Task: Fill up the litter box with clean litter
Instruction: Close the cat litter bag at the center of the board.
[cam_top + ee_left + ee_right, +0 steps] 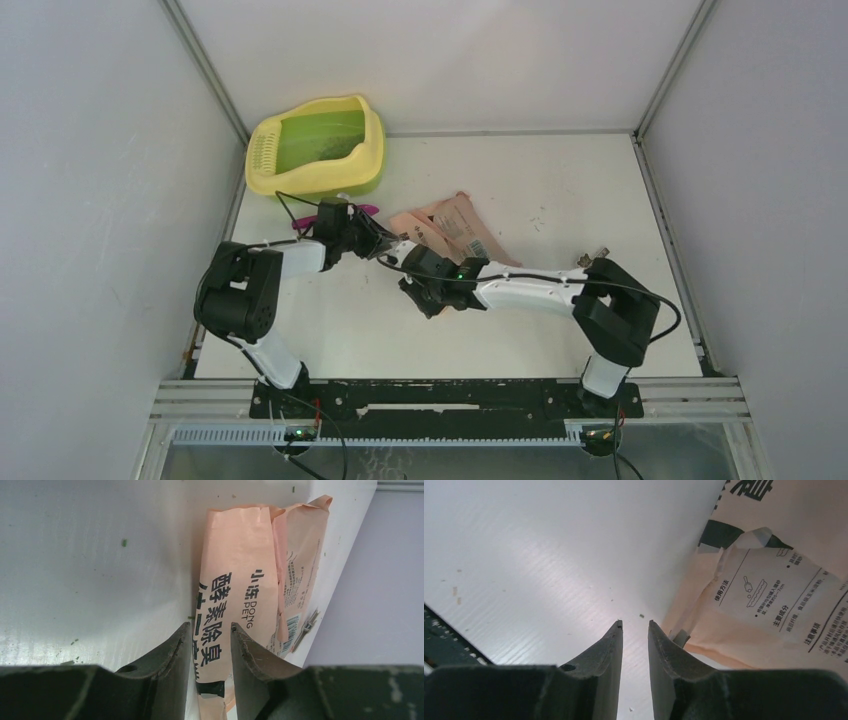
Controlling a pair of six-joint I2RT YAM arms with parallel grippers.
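Both pincers [385, 247] [418, 297], jaws slightly apart, sit well short of the litter box [316, 147].

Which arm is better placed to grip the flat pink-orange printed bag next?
Left. The left gripper has its jaws on either side of the flat pink-orange printed bag, a narrow gap between them. The right gripper points at bare white table, with the bag off to one side.

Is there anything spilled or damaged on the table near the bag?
Yes. Small dark specks lie scattered on the table, outside the litter box. The pink bag lies flat and crumpled, its top edge ragged.
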